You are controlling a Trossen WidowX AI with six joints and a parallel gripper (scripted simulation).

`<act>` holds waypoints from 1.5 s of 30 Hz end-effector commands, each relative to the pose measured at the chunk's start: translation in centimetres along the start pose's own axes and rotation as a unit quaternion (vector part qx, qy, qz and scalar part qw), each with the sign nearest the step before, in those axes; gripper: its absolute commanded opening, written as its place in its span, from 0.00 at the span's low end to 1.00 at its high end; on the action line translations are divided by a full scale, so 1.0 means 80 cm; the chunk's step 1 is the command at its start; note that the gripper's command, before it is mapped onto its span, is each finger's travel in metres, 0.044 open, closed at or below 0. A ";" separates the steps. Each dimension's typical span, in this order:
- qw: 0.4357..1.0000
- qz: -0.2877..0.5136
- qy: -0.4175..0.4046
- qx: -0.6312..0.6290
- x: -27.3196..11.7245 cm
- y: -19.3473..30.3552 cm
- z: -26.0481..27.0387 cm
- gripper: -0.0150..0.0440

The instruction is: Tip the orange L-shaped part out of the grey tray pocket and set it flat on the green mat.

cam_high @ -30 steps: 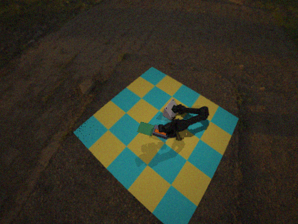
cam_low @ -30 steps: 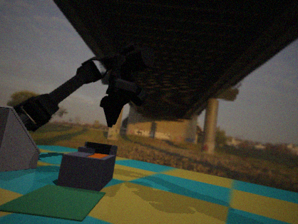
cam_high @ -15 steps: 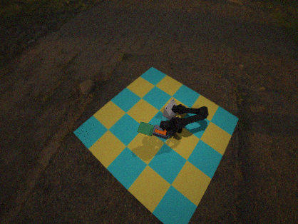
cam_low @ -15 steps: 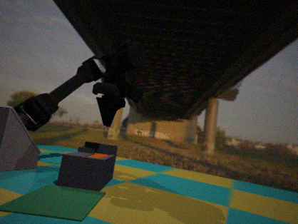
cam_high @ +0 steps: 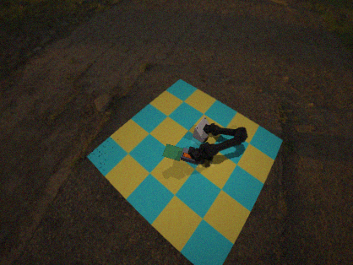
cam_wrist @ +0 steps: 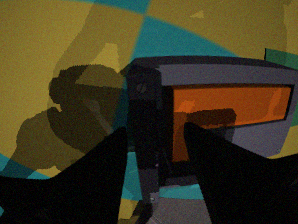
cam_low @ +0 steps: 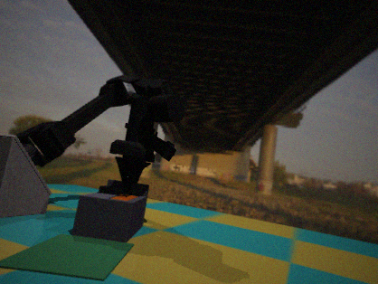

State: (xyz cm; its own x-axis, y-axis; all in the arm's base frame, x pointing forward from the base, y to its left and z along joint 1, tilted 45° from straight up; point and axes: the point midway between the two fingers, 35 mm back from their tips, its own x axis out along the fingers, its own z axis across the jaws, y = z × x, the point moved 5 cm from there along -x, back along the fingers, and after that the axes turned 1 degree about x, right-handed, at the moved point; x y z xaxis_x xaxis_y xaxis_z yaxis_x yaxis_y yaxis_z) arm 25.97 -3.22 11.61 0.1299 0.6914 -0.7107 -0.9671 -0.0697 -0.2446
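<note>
The orange L-shaped part (cam_high: 187, 155) (cam_low: 124, 198) (cam_wrist: 230, 99) lies in the pocket of the grey tray (cam_low: 106, 222) (cam_wrist: 210, 75). Its long arm runs right in the wrist view; no clear tilt shows. My gripper (cam_low: 131, 183) (cam_wrist: 154, 131) is partly open, with nothing pinched. It points down low over the tray's end. In the wrist view one fingertip is over the part's L-shaped end, the other outside the tray's dark end wall. Contact cannot be told. The green mat (cam_high: 172, 152) (cam_low: 68, 255) (cam_wrist: 282, 56) lies beside the tray, beyond the part's long arm.
A grey block with a sloped face (cam_high: 201, 128) (cam_low: 20, 181) stands near the arm's base. The tray's dark raised end wall (cam_wrist: 142, 110) stands between the fingertips in the wrist view. The arm hides part of the tray in the top view.
</note>
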 end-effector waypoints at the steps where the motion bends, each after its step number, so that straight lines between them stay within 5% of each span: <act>1: 1.000 -0.002 -0.002 0.001 0.007 0.002 0.002 0.56; 19: 1.000 -0.003 -0.003 0.001 0.043 0.002 0.003 0.56; 45: 1.000 -0.003 -0.003 0.000 0.028 0.002 0.016 0.56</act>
State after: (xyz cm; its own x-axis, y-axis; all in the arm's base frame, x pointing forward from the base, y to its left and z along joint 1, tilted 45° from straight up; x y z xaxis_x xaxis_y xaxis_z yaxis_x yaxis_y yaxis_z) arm 25.85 -0.63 9.81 0.1203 0.7006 -0.7033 -0.9712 -0.0636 -0.2295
